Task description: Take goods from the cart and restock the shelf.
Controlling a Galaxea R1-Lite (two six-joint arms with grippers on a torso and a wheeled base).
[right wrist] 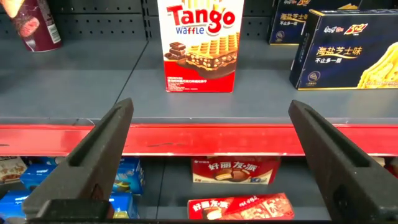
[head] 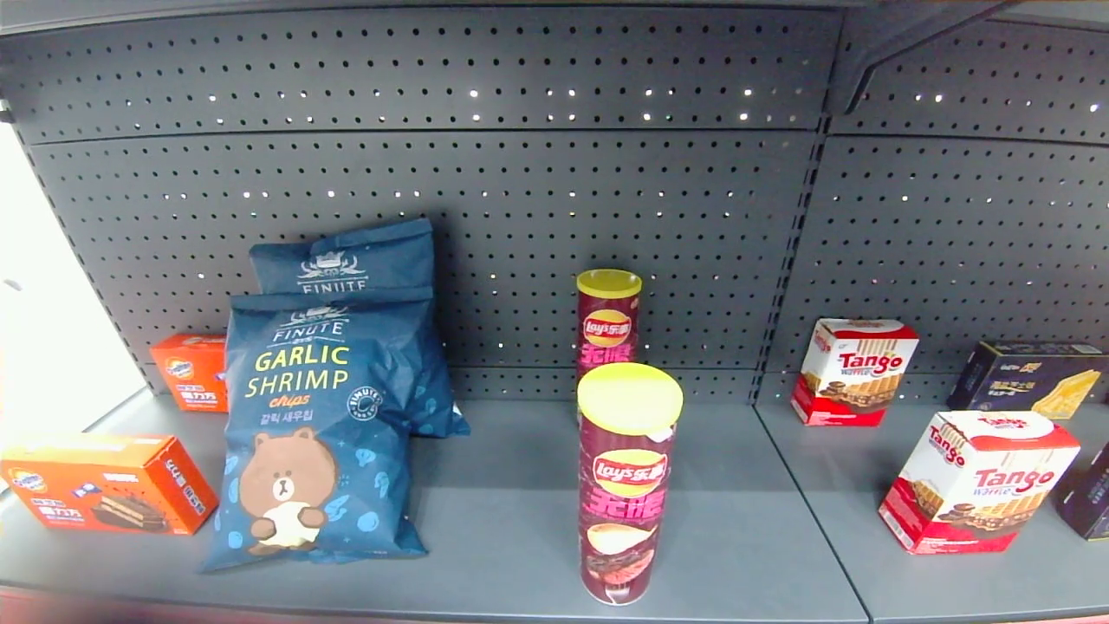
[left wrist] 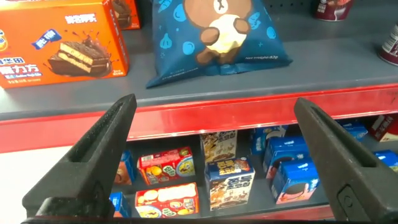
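Shelf (head: 520, 520) partly stocked, labels facing out for display.
Chip can (head: 627, 485) at front edge; left gripper (left wrist: 214, 106), right gripper (right wrist: 211, 107) wide apart, empty, just off that edge, free to fetch.

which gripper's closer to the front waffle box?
Right. The right gripper is open just off the shelf edge, squarely facing the waffle box; the left gripper faces the chips bag, well along the shelf from it.

Matt grey metal shelf (head: 736, 520) with a perforated back panel (head: 606, 173). Crinkled matt bags (head: 321, 416). Glossy cans (head: 625, 503) with plastic lids (head: 630, 397). Smooth cardboard boxes (head: 979, 485). Glossy red edge strip (left wrist: 205, 118).
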